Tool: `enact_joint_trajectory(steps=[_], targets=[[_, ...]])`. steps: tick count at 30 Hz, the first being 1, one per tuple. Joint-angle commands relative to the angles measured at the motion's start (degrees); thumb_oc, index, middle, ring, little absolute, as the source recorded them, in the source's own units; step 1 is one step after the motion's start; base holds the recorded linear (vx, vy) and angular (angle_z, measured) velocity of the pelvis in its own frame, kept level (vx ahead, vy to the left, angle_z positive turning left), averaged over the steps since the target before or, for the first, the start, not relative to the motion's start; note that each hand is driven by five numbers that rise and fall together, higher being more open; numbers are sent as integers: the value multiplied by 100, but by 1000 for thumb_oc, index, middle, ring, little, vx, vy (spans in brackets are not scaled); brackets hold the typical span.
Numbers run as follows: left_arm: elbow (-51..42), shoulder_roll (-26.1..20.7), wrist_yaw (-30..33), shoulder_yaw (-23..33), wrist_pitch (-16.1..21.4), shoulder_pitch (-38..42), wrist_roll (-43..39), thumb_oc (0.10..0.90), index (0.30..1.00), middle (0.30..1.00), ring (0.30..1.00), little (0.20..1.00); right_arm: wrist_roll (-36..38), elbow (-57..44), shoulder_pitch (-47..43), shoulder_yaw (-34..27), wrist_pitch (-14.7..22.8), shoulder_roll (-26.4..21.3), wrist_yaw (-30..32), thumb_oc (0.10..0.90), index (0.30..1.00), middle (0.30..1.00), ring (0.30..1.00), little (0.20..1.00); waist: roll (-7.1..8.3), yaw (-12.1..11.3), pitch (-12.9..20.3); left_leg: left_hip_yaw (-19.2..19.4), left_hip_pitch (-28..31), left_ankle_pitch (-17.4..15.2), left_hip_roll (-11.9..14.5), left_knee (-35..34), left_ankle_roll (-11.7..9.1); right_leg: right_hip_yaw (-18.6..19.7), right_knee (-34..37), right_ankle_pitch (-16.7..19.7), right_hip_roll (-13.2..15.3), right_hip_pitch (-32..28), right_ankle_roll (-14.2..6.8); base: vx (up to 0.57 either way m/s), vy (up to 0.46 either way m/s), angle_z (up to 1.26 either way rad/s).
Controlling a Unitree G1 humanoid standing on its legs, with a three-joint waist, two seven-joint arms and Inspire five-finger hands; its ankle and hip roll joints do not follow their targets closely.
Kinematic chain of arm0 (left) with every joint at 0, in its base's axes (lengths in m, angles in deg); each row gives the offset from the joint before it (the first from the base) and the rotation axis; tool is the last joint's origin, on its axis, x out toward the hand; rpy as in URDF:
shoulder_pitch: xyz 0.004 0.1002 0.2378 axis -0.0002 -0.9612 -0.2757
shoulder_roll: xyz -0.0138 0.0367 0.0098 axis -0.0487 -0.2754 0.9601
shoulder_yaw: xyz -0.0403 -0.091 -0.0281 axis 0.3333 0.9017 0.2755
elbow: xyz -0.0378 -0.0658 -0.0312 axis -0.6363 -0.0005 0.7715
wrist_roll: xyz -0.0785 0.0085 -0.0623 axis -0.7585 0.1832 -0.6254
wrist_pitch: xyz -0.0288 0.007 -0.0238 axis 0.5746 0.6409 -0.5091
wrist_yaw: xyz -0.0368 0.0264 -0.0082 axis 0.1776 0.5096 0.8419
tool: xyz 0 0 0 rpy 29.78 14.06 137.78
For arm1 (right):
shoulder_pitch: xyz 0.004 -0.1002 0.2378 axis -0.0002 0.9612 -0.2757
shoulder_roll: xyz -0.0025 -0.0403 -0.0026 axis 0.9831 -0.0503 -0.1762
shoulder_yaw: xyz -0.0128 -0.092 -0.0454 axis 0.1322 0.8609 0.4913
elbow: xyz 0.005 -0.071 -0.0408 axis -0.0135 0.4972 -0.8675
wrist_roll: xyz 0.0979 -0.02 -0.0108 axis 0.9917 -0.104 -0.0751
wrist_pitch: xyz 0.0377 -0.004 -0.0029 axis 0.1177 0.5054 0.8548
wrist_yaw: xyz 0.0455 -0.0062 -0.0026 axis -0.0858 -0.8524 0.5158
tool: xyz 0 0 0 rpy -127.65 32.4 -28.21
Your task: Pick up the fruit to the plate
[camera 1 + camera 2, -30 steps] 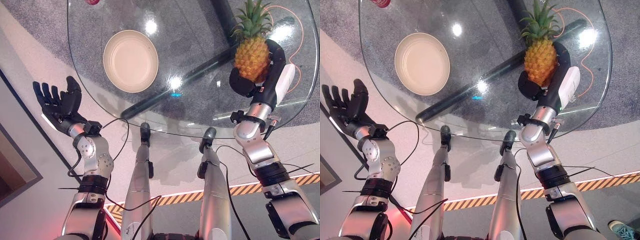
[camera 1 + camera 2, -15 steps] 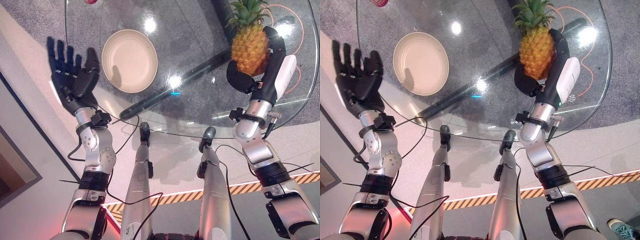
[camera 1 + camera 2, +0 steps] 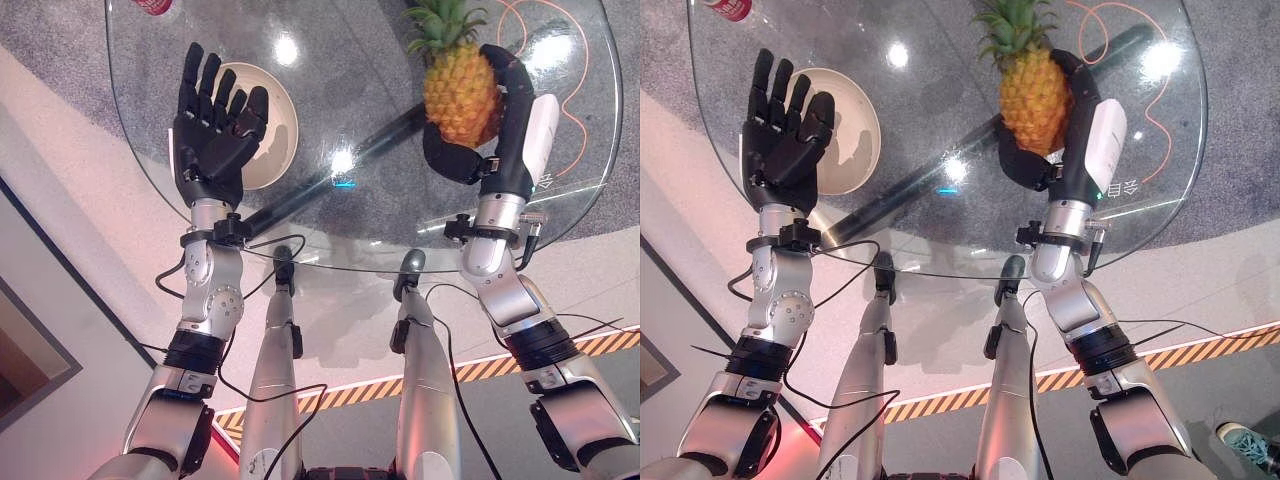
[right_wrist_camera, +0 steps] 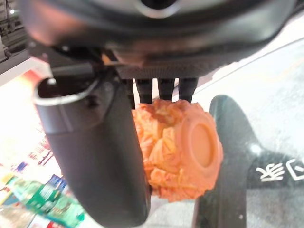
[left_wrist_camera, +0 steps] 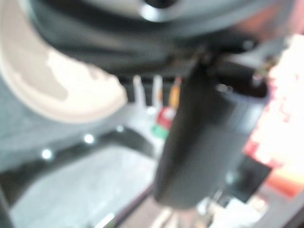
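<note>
Pineapple [image 3: 461,92]: orange-yellow body with a scaled, diamond-patterned skin, topped by a spiky green crown [image 3: 1012,24]. It is held on its side above the right part of the glass table [image 3: 380,215], crown pointing away from the robot. In the right wrist view the flat round base [image 4: 203,143] of the fruit is seen facing the camera, the knobbly orange skin around it.

Right hand [image 3: 470,160]: fingers and thumb are curled round the pineapple's lower body, clasping it from the right side and beneath. A white cover [image 3: 1099,145] is seen on the hand's outer side.

Plate [image 3: 282,140]: round, cream, lying on the left part of the table, well apart from the pineapple. It is partly hidden by the left hand.

Left hand [image 3: 215,135]: raised over the plate's near-left edge, fingers spread and straight, nothing held.

A red object [image 3: 728,8] is seen at the table's far left edge.
</note>
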State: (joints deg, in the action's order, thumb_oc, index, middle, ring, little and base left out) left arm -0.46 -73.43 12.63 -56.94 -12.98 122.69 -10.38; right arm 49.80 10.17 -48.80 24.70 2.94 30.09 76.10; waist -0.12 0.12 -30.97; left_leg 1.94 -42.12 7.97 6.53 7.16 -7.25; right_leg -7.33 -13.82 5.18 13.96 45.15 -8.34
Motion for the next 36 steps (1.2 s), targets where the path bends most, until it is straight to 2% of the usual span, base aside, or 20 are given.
enact_joint_trajectory(steps=[1, 8, 14, 24, 36], targets=[[-712, -246, -450, -65, 127, 475, -157, 800, 900, 900, 900, 900, -420, -1044, -702, -36, 670, -457, 61, 100, 300, 300, 300, 200, 7, 23, 118, 86, -30, -349, -243, 253, 107, -138, 362, 112, -171, -241, -95, 0, 0, 0], [-715, -142, -572, -240, -329, 602, -748, 800, 900, 900, 900, 900, -421, -1058, -835, 159, 735, -468, -145, 100, 300, 300, 300, 200, -22, 51, 118, 109, -16, -338, -251, 246, 109, -135, 376, 132, -152, -246, -116, 0, 0, 0], [-724, -57, -364, -356, -525, 725, -866, 800, 900, 900, 900, 900, -394, -1171, -979, 308, 691, -468, -329, 100, 300, 300, 300, 200, -21, 69, 118, 122, -78, -281, -256, 228, 115, -142, 401, 183, -135, -188, -117, 0, 0, 0], [-717, 71, -286, -499, -675, 862, -987, 800, 900, 900, 900, 900, -315, -1296, -1165, 530, 727, -445, -509, 100, 300, 300, 300, 200, -20, 80, 118, 138, -38, -296, -256, 199, 109, -154, 422, 169, -132, -224, -131, 0, 0, 0], [-902, 119, -528, -610, -831, 901, -1185, 800, 900, 900, 900, 900, -283, -1535, -1274, 687, 724, -416, -670, 100, 300, 300, 300, 200, -21, 72, 118, 139, -26, -279, -261, 176, 115, -151, 446, 188, -130, -241, -129, 0, 0, 0]])
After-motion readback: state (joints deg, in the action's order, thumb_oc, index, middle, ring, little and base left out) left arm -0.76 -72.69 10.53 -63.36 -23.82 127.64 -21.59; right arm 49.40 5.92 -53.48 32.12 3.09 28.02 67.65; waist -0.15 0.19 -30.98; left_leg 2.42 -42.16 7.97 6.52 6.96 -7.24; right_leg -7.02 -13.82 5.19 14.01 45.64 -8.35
